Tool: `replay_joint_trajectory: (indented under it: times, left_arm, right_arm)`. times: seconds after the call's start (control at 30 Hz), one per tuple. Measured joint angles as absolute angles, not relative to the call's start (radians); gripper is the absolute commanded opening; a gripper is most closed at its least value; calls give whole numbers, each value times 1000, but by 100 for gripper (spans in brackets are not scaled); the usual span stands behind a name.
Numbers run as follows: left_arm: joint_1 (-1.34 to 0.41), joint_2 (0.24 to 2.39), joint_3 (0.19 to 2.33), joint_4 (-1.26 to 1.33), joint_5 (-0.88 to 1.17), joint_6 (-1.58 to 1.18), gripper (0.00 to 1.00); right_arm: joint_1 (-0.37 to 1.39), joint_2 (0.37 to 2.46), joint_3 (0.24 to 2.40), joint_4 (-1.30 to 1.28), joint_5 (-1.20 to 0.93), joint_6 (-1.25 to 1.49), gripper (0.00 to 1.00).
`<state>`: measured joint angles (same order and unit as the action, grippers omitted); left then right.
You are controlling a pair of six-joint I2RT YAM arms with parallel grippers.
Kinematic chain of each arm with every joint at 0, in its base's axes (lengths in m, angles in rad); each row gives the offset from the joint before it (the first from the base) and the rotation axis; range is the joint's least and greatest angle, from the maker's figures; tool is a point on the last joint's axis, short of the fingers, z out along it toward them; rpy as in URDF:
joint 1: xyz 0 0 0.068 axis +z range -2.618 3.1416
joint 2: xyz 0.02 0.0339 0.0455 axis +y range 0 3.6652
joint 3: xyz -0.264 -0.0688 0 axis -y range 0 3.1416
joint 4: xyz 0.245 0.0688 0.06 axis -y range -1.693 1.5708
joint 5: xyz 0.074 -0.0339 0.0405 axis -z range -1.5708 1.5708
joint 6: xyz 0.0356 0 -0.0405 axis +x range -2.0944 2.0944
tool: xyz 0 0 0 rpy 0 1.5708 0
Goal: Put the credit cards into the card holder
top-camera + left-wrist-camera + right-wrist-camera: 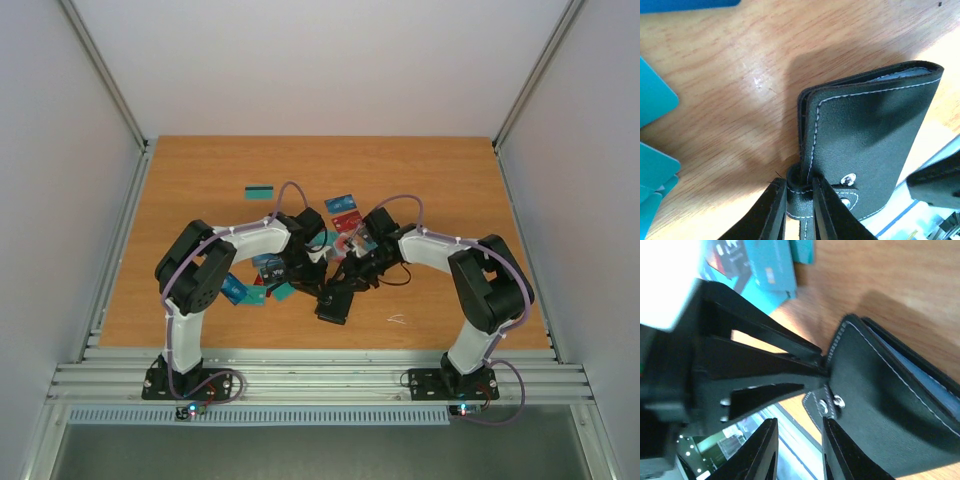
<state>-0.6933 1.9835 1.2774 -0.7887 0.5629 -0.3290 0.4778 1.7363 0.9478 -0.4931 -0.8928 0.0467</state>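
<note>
While the left gripper (pixel 799 184) pinches the snap strap (pixel 800 201) of the black card holder (pixel 870 135), the case stretches ahead and to the right of its fingers, with a pale edge showing along the far side. Teal credit cards (pixel 654 97) lie off to the left, cut by the frame.

From the right wrist, the right gripper (pixel 799 426) has its jaws apart and grips nothing. The holder slants away ahead and right, while the left gripper's dark, blurred fingers (pixel 755 365) crowd the left.

Overhead, both wrists hide the grip. The holder's near end pokes out below them on the wooden table (pixel 200 170), with cards scattered beyond.
</note>
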Motion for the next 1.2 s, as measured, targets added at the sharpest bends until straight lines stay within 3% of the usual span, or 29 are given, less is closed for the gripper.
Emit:
replay_joint_trajectory:
  times: [0.6, 1.2]
  left_arm:
    - [-696, 1983, 1253, -747, 610, -392, 14]
    - [-696, 1977, 1228, -716, 629, -416, 14]
  right_arm:
    - [536, 1705, 818, -417, -876, 129, 25]
    - [544, 1702, 781, -366, -841, 185, 15]
